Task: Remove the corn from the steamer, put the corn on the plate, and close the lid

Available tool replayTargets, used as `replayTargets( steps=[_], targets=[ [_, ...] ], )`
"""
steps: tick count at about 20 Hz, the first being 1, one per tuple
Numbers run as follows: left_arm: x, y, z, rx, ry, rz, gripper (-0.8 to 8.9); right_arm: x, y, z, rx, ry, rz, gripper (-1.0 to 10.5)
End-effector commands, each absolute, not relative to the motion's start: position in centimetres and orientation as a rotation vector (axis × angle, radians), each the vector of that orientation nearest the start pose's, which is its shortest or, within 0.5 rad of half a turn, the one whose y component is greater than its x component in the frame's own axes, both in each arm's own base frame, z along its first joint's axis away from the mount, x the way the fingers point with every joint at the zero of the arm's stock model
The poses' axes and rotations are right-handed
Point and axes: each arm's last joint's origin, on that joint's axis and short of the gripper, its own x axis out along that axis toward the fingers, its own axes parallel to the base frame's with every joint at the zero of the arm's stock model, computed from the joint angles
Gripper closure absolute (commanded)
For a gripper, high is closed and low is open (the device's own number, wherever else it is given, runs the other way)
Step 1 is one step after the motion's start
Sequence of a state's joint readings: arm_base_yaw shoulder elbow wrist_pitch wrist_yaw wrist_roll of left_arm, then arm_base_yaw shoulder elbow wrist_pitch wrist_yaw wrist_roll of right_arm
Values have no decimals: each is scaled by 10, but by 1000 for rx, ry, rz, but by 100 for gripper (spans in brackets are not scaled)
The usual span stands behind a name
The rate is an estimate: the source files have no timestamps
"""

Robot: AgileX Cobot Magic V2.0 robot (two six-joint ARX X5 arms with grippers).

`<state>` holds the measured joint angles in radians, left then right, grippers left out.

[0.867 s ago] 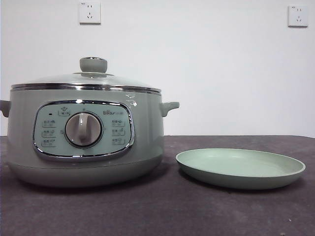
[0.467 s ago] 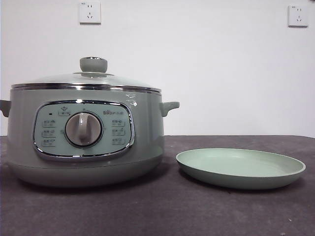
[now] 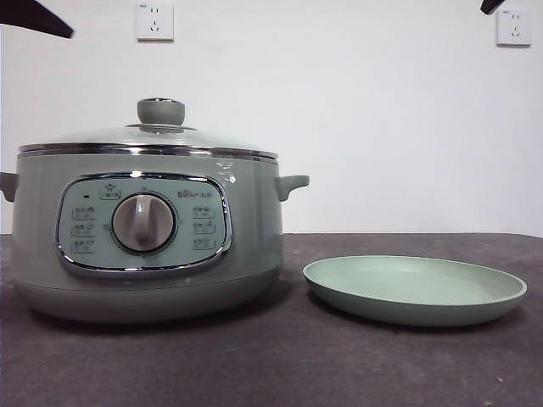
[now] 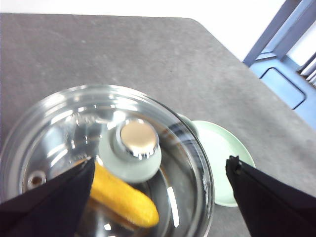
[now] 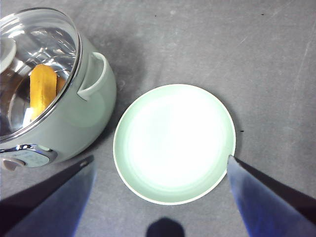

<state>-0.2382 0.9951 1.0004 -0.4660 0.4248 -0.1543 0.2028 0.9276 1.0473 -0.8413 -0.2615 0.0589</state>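
A large round sage-green steamer [image 3: 144,229] with a chrome rim, side handles and a chrome-framed dial panel is seen standing on the dark grey desk [image 3: 280,365]. It is closed by a low domed clear glass lid [image 3: 148,136] with a chrome band, topped by a round pale green knob [image 3: 161,111]. Through the glass, a small smooth yellow-orange corn cob [image 4: 123,197] is seen lying inside the pot, partly under the knob in the left wrist view; it is also visible through the lid in the right wrist view [image 5: 42,91].

Just beside the steamer, apart from it, a shallow round pale green plate [image 3: 416,291] with a raised rim is set on the desk, and nothing is carried on it.

The left pincer [image 4: 160,197] is held above the lid, its two black jaws spread wide to either side of the knob, with nothing gripped. The right pincer [image 5: 160,197] is held high over the plate, its jaws likewise spread wide and holding nothing. In the front view only black tips are shown at the two top corners. Two white wall sockets [image 3: 154,21] are mounted on the white wall behind.
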Motion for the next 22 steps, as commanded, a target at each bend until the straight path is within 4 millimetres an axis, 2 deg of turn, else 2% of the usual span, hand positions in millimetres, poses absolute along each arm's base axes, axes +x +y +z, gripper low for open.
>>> replayTargets(
  steps=[1,4,8,11,15,18,22],
  targets=[
    [211,-74,345,-131,528,-616,375,165,42,341,73,737,426,505],
    [232,-96,341,-47,571,-606,375,165,42,341,73,737,426,505],
    [253,-118,322,56,621,-544,376,165,42,341,73,739,425,505],
    [261,-126,309,88,665,-525,376,165,42,341,73,739,425,505],
    [263,-130,305,101,681,-516,389,165,42,341,80,740,423,506],
    [262,-130,304,107,691,-520,583,165,42,341,80,740,423,506],
    [260,-129,301,143,720,-528,766,165,42,341,87,742,420,506]
  ],
)
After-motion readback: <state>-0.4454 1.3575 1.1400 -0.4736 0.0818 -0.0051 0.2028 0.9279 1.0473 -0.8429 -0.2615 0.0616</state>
